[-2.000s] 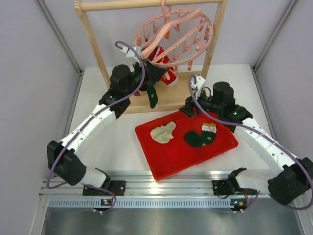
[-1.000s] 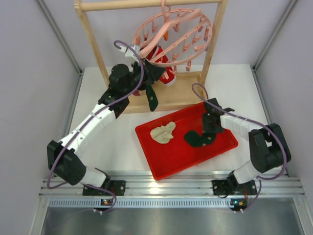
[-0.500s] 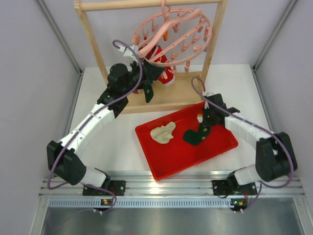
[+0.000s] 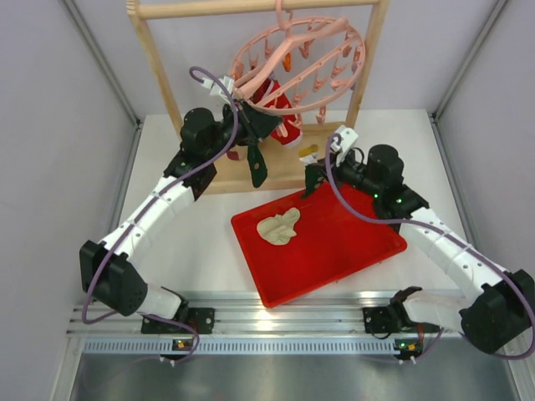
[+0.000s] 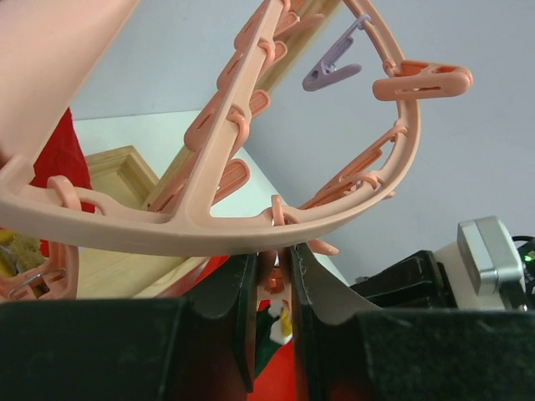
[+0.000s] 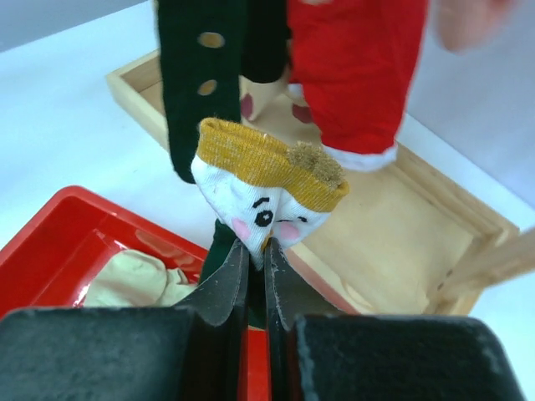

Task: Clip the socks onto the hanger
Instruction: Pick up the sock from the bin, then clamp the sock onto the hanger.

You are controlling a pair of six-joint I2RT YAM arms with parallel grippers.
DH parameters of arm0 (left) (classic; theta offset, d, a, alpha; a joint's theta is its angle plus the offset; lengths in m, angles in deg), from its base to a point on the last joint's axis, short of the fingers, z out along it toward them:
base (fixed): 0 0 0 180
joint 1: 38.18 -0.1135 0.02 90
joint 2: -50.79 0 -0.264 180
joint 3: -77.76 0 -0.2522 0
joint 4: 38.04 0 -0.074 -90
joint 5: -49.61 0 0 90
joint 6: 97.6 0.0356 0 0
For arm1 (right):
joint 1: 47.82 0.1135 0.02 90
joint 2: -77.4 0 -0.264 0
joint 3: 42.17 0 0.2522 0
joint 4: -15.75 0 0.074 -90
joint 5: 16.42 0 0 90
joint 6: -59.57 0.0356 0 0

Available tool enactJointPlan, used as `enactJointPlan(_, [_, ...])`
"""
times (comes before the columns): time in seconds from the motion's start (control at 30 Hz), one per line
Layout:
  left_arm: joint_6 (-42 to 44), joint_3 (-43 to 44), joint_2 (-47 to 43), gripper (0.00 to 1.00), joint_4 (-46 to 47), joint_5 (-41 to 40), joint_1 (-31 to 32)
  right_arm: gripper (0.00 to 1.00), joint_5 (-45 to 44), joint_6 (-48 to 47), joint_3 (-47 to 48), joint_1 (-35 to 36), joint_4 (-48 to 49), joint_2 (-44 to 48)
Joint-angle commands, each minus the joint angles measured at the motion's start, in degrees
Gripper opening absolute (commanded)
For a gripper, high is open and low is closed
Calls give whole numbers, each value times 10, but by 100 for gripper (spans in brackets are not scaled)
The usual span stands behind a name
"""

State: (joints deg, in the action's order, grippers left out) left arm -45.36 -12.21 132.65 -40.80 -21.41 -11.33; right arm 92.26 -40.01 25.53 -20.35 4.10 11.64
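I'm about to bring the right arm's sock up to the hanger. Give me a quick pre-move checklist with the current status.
1. Right gripper shut on yellow-cuffed sock: ok.
2. Left gripper pinching a peg under the hanger ring: ok.
3. Peg mouth open enough for the cuff: cannot tell.
4. Held sock clear of the hanging dark green sock: cannot tell, they overlap in the right wrist view.
5. All socks out of the red tray: not ok, cream sock lies there.
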Motion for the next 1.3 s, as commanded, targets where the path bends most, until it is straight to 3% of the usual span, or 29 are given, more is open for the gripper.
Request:
enactJointPlan(0.0, [-26,2,-11,0,60,38,-4,0,19,-70,31,31,59,-13])
enactJointPlan(0.33, [-61,-2,2,0,67,68,-10,0,4,-111,54,72,129,-31])
enactJointPlan(1.27, [-85,-13,13,0,80,112,-13,0,4,-92,123,77,149,-73])
